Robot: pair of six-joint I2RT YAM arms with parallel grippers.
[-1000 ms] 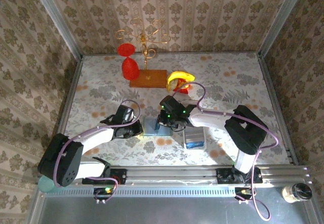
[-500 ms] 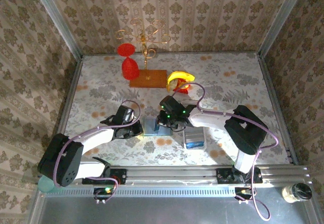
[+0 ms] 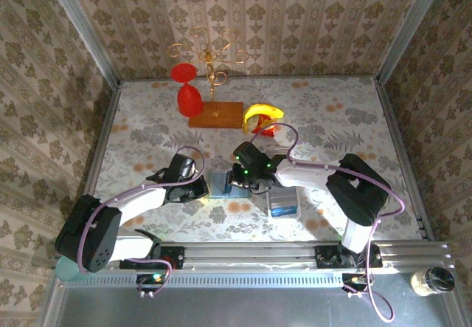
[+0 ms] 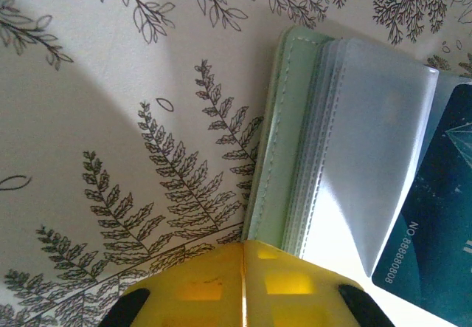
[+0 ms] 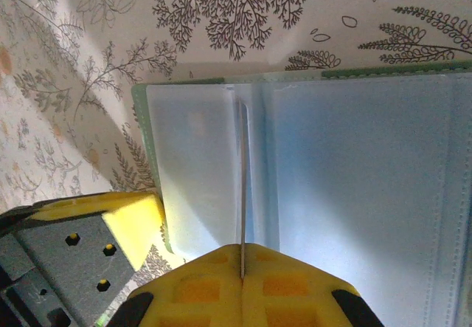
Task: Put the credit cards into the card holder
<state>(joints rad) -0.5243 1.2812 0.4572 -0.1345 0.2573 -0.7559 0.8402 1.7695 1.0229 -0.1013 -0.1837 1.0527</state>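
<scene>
**Fig. Card insertion, arranged about the card holder.** A white tray (image 3: 285,212) stood just right of the card holder (image 4: 267,135) and slightly nearer. The holder lay opened flat on the patterned table (image 3: 332,120) with its clear sleeves (image 5: 354,194) uppermost.

The left gripper (image 4: 243,268), pads pressed together, touched the holder's green cover at its left edge. Whether the cover was nipped between the pads could not be told.

The right gripper (image 5: 242,272), over the holder, pinched a thin credit card (image 5: 241,179) seen edge-on, its far edge resting among the sleeves. The left wrist view showed a blue card face over the sleeves, probably the same card.

Judged step: sliding the card into a pocket. To do this well, the card should be lowered nearly parallel to the sleeve and pushed along the pocket's line. The left gripper should meanwhile pin the holder against sliding. A steep card would likely buckle the soft plastic or skate over it.

Well beyond the holder were a banana (image 3: 262,111) and a red goblet (image 3: 189,100).
</scene>
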